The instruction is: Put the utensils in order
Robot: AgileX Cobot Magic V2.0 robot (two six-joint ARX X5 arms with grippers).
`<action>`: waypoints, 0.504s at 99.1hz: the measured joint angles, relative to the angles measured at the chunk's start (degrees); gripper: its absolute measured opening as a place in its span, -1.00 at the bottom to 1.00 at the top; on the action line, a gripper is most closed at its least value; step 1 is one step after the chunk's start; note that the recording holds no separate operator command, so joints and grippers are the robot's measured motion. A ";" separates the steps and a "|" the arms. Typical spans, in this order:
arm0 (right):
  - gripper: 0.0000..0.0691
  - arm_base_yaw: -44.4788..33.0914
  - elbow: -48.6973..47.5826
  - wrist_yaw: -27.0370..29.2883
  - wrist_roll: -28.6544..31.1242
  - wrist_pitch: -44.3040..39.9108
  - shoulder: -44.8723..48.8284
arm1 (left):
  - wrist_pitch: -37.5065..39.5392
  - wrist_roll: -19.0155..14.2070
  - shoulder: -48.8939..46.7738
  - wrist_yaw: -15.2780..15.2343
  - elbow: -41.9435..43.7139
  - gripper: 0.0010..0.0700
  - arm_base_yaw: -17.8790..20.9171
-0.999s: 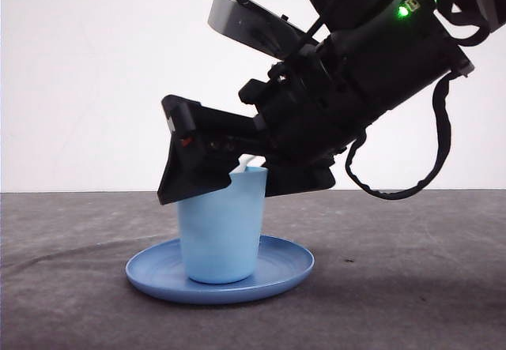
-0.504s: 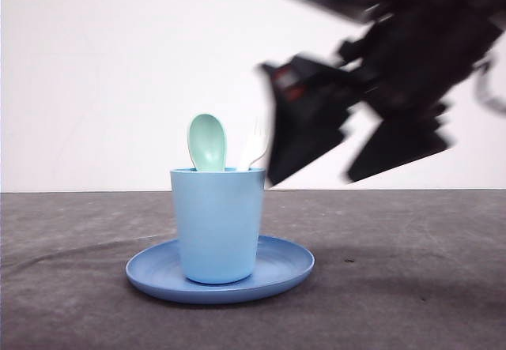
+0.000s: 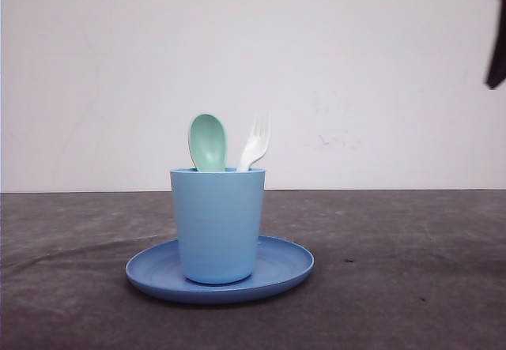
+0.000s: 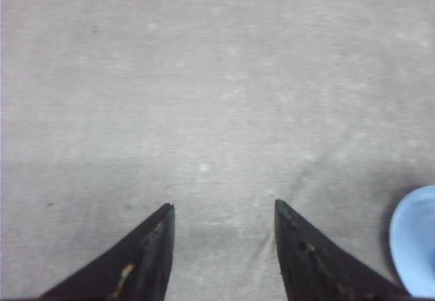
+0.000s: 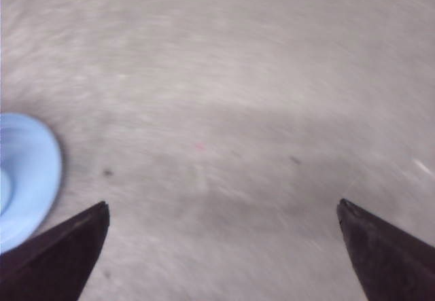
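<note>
On the dark grey table (image 3: pixel 395 287), nearest the front camera, lies the round blue plate (image 3: pixel 285 267), its rim flat on the surface. The light blue cup (image 3: pixel 217 223) stands upright at the middle of the plate. Both utensils stand in the cup, handles down and hidden inside it. The mint-green spoon (image 3: pixel 207 141) rises above the cup's rim on the left, its oval bowl upright and facing the camera. The white fork (image 3: pixel 255 142) rises just beside it on the right, leaning slightly to the right, its tines pointing up. The two heads are close together but apart. Behind everything is a plain white wall (image 3: pixel 356 73), and a dark sliver of an arm (image 3: pixel 497 50) shows at the far right edge of the front view.

In the left wrist view, the left gripper (image 4: pixel 223 207) hangs over bare table with its jaws parted and nothing between them; an edge of the plate (image 4: pixel 414 240) shows at the side. In the right wrist view, which is blurred, the right gripper (image 5: pixel 223 204) has its jaws spread wide, also with nothing held, over bare table, with part of the plate (image 5: pixel 30 172) at the side.
</note>
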 joint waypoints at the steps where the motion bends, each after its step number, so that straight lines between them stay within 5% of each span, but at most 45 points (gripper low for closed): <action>1: 0.96 -0.42 0.00 -0.26 -0.13 -0.33 -0.09 | 0.00 0.00 0.00 0.04 0.00 -0.23 0.02; 44: 0.95 -3.89 0.00 -0.07 -5.90 -4.13 0.04 | -0.20 0.17 0.00 0.13 0.00 -0.24 0.02; 50: 0.72 -3.89 0.00 0.31 -5.97 -4.13 0.04 | -0.33 0.39 0.00 0.15 0.00 -0.37 0.02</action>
